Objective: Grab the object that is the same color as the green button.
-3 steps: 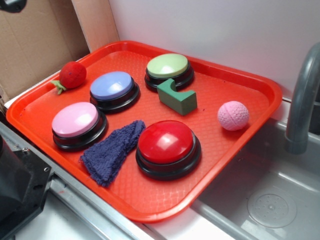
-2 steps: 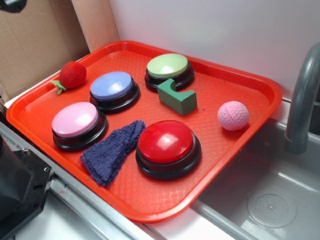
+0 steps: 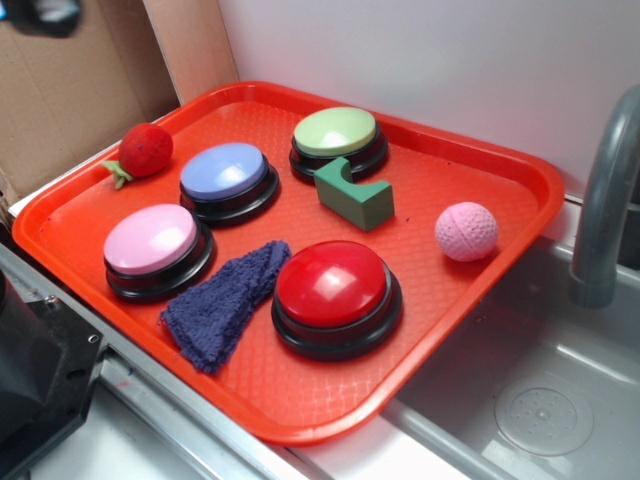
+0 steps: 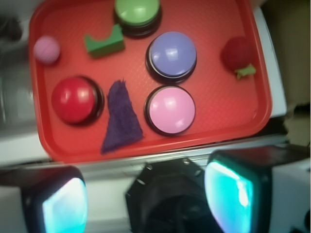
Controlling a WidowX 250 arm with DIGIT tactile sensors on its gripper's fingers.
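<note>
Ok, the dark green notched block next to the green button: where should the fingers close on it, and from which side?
Come straight down from above and close on the green block's two long flat side faces, around the solid lower body, not across the curved notch. It lies flat on the tray. The green button sits close behind it, so keep the gripper, now open, clear of that side.

The tray (image 3: 480,150) looks like orange-red plastic with a fine grid texture. The red button (image 3: 331,283) has a glossy dome (highlights show on it), while the green block (image 3: 355,196) looks matt. The purple cloth (image 3: 225,300) is nubby terry; the pink ball (image 3: 467,231) is dimpled.
</note>
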